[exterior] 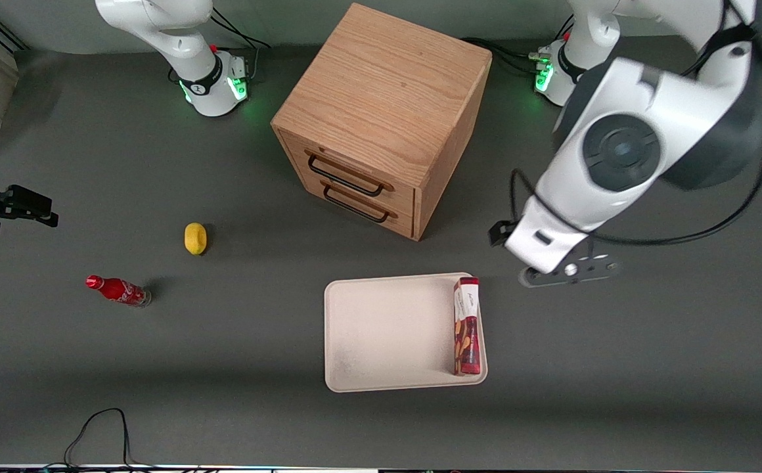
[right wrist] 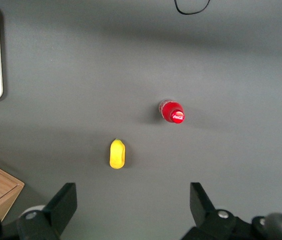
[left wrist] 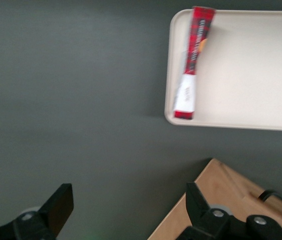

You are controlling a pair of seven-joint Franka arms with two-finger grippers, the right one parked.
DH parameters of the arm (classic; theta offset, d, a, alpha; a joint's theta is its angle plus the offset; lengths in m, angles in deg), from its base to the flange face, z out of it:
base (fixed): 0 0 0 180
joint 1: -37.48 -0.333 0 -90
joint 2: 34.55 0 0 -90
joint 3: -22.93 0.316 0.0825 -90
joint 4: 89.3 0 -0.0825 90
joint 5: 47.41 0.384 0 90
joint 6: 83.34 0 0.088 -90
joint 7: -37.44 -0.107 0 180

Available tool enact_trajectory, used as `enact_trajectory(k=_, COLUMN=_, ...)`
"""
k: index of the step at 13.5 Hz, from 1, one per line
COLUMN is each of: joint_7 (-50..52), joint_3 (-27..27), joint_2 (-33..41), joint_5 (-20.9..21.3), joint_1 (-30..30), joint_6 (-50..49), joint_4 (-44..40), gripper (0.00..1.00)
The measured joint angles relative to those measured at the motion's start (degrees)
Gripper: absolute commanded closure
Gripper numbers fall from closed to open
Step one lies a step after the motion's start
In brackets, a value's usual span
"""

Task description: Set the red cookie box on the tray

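We see the red cookie box (exterior: 466, 326) lying flat in the tray (exterior: 381, 328), pressed along the rim at the working arm's end, its white patch toward the wooden drawer cabinet (exterior: 381, 118). Our gripper (left wrist: 125, 210) hangs above bare worktop (exterior: 617, 368) just beside the tray corner nearest the cabinet, apart from the box; in the left wrist view its fingers (left wrist: 60, 205) stand spread wide with nothing between them. We judge the placing itself done, so what remains is a clean retreat. For that we are already lifted well clear of the tray rim, and can now swing away toward our own base. The box sits tight against the low rim, perhaps partly resting on it; we cannot tell, so we would avoid any sideways brush that might tip it out. The yellow object (exterior: 195, 238) and the small cola bottle (exterior: 117, 290) lie toward the parked arm's end, well clear of our path.
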Motion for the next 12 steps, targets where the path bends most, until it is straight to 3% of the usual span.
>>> enact_trajectory(k=5, joint_7=-12.3, joint_3=0.3, joint_2=5.0, joint_5=-1.8, joint_1=-9.8, joint_6=-6.7, joint_4=0.7, gripper=0.00)
enact_trajectory(k=12, joint_7=-27.6, joint_3=0.5, joint_2=11.0, joint_5=-4.1, joint_1=-22.6, joint_6=-7.1, joint_4=7.5, gripper=0.00)
